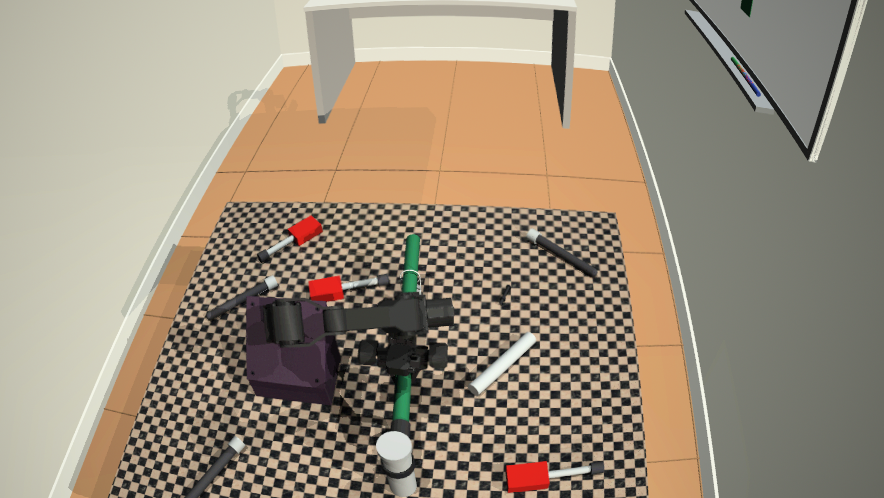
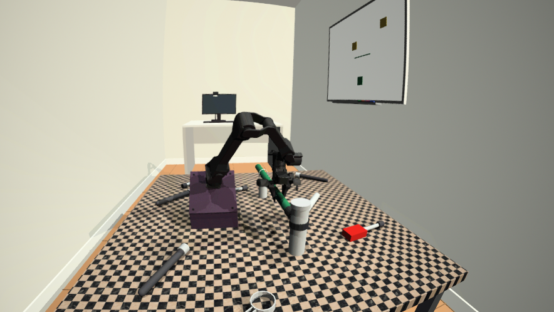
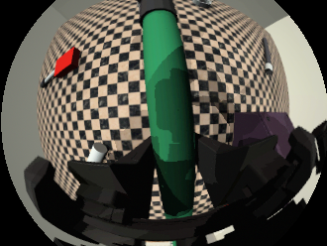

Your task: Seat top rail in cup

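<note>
Green and smooth, the top rail [image 1: 410, 259] runs down the middle of the top view, its lower end entering a dark rail-end cup [image 1: 400, 426] beside the white post [image 1: 394, 460]. The gripper [image 1: 402, 357] is clamped around the rail's midsection.
</note>
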